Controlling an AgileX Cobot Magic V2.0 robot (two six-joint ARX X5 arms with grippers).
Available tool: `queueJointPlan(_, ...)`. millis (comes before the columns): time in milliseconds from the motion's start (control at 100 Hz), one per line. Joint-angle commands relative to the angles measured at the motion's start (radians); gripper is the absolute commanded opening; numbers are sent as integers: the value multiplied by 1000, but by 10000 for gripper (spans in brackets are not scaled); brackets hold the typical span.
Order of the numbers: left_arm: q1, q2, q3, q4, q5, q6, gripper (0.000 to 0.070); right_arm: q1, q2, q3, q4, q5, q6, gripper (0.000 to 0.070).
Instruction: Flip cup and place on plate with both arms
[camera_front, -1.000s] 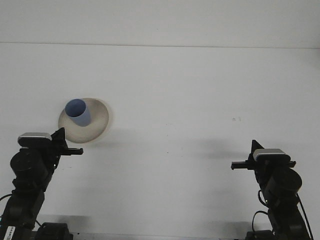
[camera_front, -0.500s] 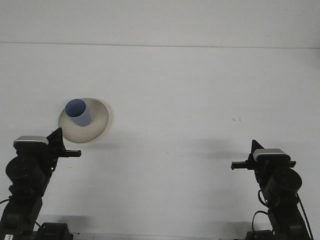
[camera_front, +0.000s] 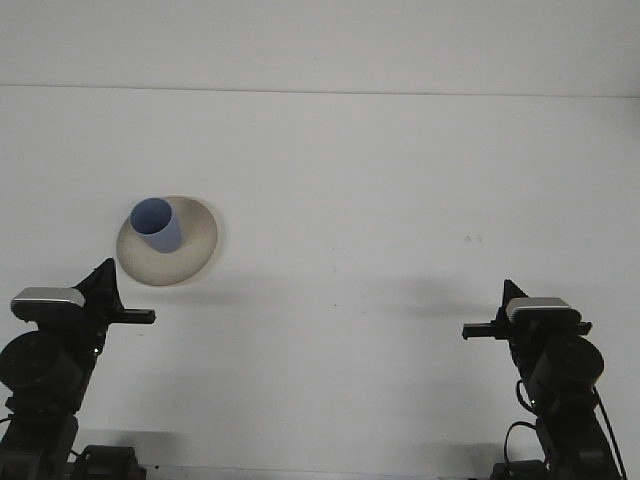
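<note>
Well, reading the scene from my left side across to my right:

Left pincer: my left gripper (camera_front: 140, 316) is hanging high at the near left corner, close to the near rim of the plate but not touching it. It is carrying nothing. From this angle the fingers are showing only as one thin dark bar, so I cannot tell whether they are apart or together.

Plate: the cream plate (camera_front: 195, 250) is lying flat on the white table (camera_front: 380, 200), left of centre, a little beyond my left pincer.

Cup: the blue cup (camera_front: 156, 224) is sitting on the plate, towards its far left part. Its darker round face is pointing up and leaning towards the camera. Whether that face is the open mouth or the closed base, I cannot say for sure.

Right pincer: my right gripper (camera_front: 478, 329) is idling at the near right, well apart from plate and cup, and is holding nothing. Its fingers too are reading as a single dark bar, so their state is beyond me.

Progress: I am judging the job as essentially finished, since the cup is resting on the plate and neither arm is gripping it. What may be left is only parking both arms.
</note>
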Motion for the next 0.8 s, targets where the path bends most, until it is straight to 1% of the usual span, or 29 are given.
queueJointPlan(0, -2, 4, 8, 28, 2, 6, 11, 4, 4, 12, 11, 1, -4, 0)
queueJointPlan(130, -2, -13, -49, 110, 2, 7, 11, 4, 4, 12, 12, 1, -4, 0)
queueJointPlan(310, -3, -96, -211, 243, 2, 9, 11, 4, 4, 12, 11, 1, -4, 0)
queueJointPlan(450, -3, -182, -345, 349, 2, 44, 11, 4, 4, 12, 11, 1, -4, 0)
queueJointPlan(790, -3, -366, -519, 372, 2, 52, 11, 4, 4, 12, 12, 1, -4, 0)
